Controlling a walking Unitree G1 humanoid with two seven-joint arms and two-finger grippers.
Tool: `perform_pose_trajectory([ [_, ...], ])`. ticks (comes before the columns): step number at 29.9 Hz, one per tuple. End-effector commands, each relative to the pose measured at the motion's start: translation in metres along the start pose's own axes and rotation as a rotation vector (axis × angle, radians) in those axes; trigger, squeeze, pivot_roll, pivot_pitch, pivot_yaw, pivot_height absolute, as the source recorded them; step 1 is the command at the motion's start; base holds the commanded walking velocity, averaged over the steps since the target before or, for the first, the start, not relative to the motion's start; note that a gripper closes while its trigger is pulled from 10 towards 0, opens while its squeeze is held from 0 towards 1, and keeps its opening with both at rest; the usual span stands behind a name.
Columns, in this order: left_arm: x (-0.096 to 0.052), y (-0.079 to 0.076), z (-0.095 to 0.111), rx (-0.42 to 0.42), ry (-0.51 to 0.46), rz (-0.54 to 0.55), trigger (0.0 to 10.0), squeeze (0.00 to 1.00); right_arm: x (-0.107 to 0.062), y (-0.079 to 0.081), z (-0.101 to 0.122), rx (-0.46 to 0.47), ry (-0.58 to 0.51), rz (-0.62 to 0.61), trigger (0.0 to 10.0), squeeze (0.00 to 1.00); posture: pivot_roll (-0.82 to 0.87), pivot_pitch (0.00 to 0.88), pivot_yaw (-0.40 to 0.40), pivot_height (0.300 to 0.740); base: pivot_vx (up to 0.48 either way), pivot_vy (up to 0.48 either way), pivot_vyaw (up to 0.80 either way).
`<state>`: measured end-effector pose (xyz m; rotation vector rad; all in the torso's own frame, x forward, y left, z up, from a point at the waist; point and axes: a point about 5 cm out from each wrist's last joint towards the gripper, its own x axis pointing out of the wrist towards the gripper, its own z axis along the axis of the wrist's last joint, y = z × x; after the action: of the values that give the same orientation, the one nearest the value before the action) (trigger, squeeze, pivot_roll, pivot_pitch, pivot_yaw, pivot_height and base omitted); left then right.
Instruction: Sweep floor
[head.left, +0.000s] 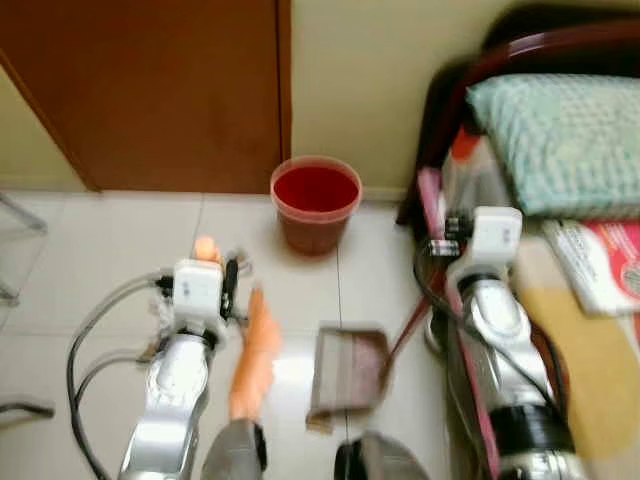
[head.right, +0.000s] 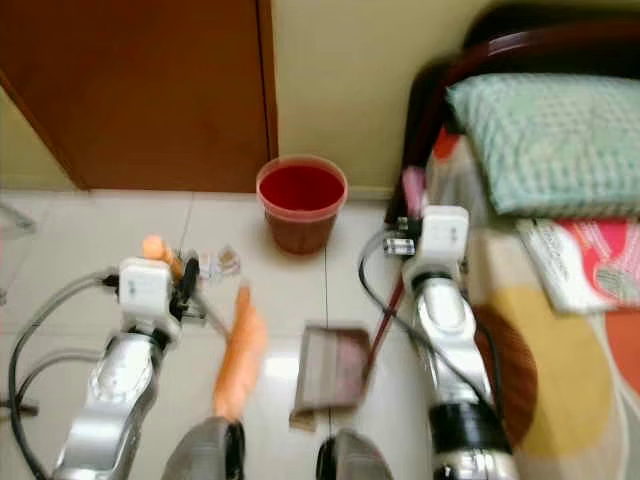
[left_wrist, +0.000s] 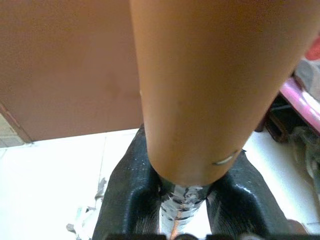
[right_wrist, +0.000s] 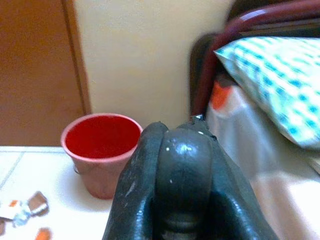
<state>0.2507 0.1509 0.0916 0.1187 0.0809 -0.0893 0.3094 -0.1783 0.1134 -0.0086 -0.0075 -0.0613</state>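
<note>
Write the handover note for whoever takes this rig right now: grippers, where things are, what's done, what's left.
Left gripper: shut on the orange broom handle, held over the tiled floor.
Right gripper: shut on the dustpan handle; the dustpan sits on the floor between the arms, beside the bed.
Red bin stands by the wall ahead.
Scraps of litter lie on the floor near the left gripper, not yet in the dustpan.
Left: sweep the scraps into the dustpan, likely then tip it into the bin.
</note>
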Motion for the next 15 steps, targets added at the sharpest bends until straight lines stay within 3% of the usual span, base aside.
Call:
perform_pose_trajectory([
  [1, -0.0037, 0.004, -0.0133, 0.022, 0.074, 0.013, 10.0, 0.0, 0.0021, -0.0008, 0.0085, -0.003, -0.047, -0.011, 10.0, 0.0, 0.01, 0.149, -0.062, 0.74, -0.255, 0.0, 0.0],
  [12, -0.0044, 0.0033, -0.0141, 0.021, 0.079, 0.011, 10.0, 0.0, 0.0053, 0.0029, 0.0108, -0.044, -0.066, 0.0, 10.0, 0.0, 0.01, 0.156, -0.062, 0.74, -0.256, 0.0, 0.0],
  [15, -0.0046, 0.0022, -0.0137, 0.021, 0.081, 0.006, 10.0, 0.0, 0.0054, 0.0036, 0.0105, -0.082, -0.07, -0.003, 10.0, 0.0, 0.01, 0.16, -0.061, 0.74, 0.0, 0.0, 0.0],
])
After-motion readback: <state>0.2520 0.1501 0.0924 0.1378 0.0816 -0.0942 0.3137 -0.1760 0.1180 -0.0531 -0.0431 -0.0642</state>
